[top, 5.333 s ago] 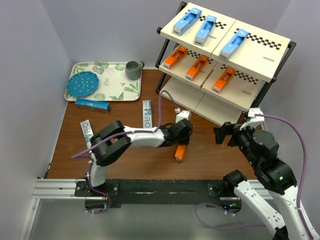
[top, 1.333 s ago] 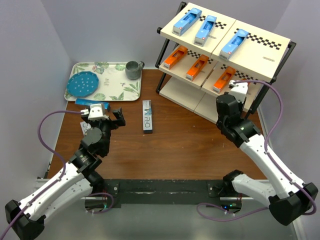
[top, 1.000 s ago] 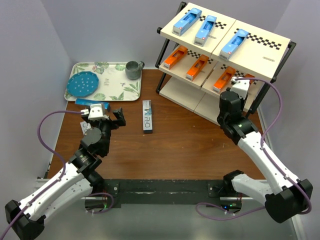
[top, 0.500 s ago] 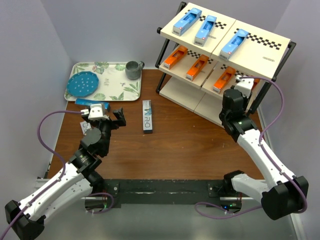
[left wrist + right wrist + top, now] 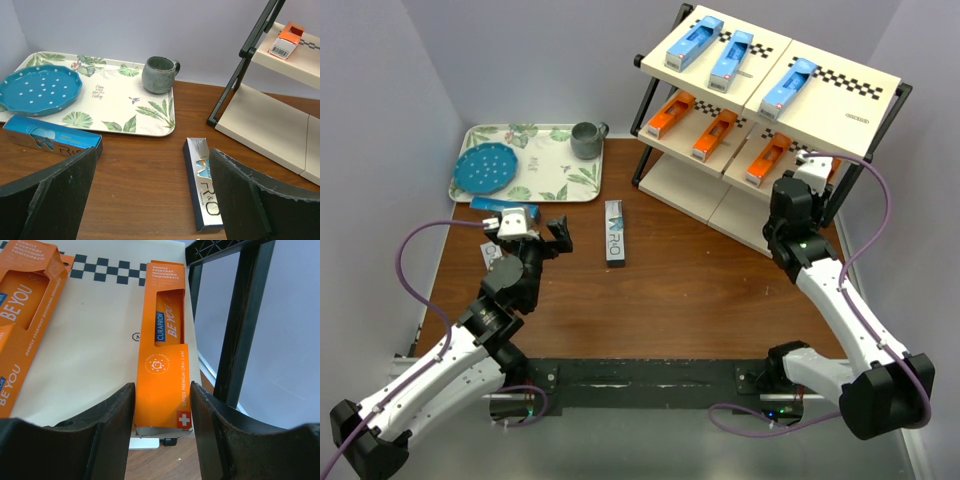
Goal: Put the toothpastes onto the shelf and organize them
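Observation:
The shelf (image 5: 840, 105) stands at the back right, with three light blue toothpastes (image 5: 731, 58) on its top tier and orange ones (image 5: 715, 134) on the middle tier. My right gripper (image 5: 162, 425) is at the right end of the middle tier. Its jaws are slightly open on either side of an orange toothpaste (image 5: 164, 375) that lies flat on the board (image 5: 100, 340). My left gripper (image 5: 150, 200) hangs wide open and empty over the table. A silver-and-teal toothpaste (image 5: 204, 182) lies by its right finger and a light blue one (image 5: 50, 141) by its left.
A leaf-patterned tray (image 5: 110, 107) at the back left holds a blue dotted plate (image 5: 39, 88) and a grey mug (image 5: 159, 74). The shelf's black frame post (image 5: 245, 325) rises just right of my right gripper. Another orange box (image 5: 20, 325) lies to its left.
My right gripper has slid a little right along the middle tier with the orange toothpaste, and its jaws have just loosened off the box. The left arm has risen and moved left, its gripper opening.

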Tool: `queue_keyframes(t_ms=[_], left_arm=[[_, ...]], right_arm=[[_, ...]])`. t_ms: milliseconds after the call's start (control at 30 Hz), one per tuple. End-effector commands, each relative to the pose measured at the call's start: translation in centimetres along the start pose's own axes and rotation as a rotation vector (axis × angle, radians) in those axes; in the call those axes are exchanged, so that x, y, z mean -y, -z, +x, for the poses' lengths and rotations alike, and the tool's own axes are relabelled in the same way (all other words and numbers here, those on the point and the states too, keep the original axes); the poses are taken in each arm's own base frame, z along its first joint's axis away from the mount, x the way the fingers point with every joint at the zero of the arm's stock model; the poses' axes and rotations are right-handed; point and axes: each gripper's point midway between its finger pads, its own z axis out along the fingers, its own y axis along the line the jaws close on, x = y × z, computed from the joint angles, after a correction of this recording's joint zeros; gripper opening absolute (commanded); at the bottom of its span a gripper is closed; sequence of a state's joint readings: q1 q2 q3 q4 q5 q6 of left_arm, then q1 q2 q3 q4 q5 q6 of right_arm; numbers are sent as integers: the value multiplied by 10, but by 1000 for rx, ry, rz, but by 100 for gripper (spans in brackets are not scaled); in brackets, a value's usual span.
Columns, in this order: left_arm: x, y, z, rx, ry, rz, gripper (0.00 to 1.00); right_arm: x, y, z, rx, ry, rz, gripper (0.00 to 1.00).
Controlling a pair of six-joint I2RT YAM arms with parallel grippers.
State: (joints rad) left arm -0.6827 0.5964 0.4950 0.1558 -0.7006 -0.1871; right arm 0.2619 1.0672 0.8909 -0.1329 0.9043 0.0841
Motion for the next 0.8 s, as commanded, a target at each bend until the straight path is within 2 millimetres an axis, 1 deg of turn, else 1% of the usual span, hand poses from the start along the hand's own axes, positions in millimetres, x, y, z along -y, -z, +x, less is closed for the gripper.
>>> queue_keyframes(t_ms=[0, 167, 300, 400, 433, 567, 667, 767], left_arm=[[2, -2, -10, 34, 17, 7, 98], [3, -2, -9, 33, 14, 9, 98], [2, -2, -9, 33, 14, 7, 98], [3, -2, -9, 33, 14, 10, 98], [3, -2, -9, 33, 14, 10, 98], [3, -2, -9, 32, 13, 10, 98], [3, -2, -9, 33, 14, 12, 98], [3, -2, -10, 34, 15, 12, 98]], right_arm=[[-3, 3, -10, 29, -34, -42, 53], [0, 10, -16, 49, -40, -79, 53], [0, 14, -15, 45, -22, -106, 52], [-1, 14, -11, 40, -3, -116, 48], [-4, 14, -9, 36, 6, -131, 45], [-8, 13, -4, 26, 25, -150, 41], [-7, 14, -2, 23, 33, -158, 38], [-3, 16, 0, 22, 41, -158, 38]])
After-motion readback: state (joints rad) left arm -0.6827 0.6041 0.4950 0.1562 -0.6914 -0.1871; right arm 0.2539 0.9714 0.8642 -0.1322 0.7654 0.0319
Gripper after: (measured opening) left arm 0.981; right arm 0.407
